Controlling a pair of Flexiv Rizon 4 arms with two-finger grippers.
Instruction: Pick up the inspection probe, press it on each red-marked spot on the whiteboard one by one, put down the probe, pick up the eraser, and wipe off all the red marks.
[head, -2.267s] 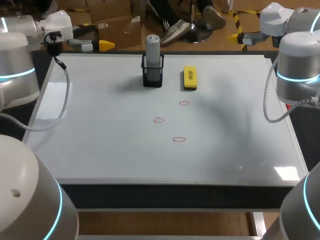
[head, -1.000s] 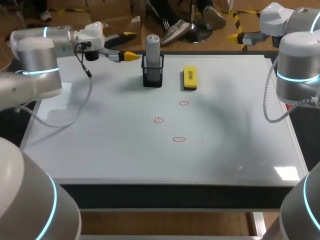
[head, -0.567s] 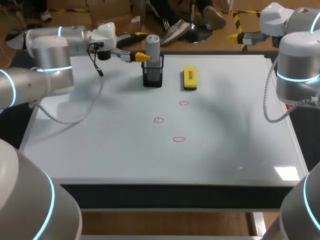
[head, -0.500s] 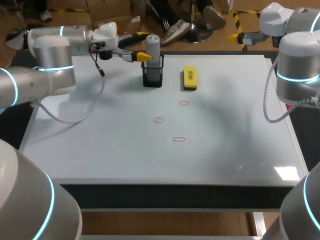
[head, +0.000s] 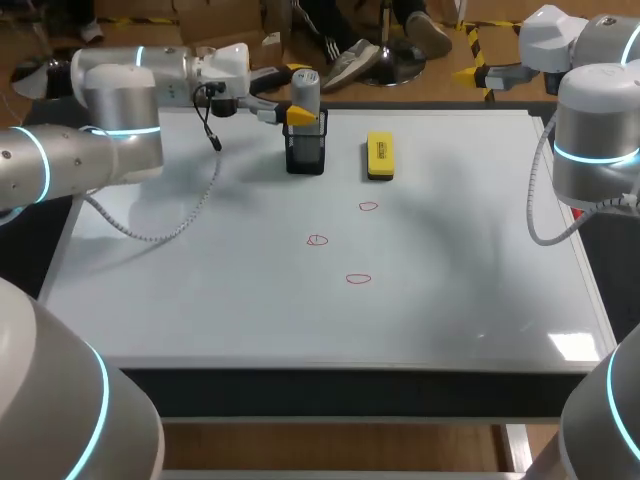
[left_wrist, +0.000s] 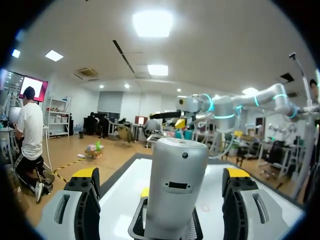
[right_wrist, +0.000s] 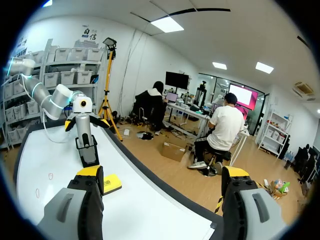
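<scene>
While the red marks (head: 358, 279) are left untouched on the whiteboard (head: 200, 290), the yellow eraser (head: 380, 156) is seen unmoved behind them. Beside it, the grey probe (head: 305, 88) is kept upright in its black mesh holder (head: 305, 152). And now the left pincer (head: 297, 93) has been swept in from the far left corner and is set around the probe's top, fingers spread, not touching it. The right pincer (right_wrist: 162, 172) is held released at the far right edge, unchanged.
</scene>
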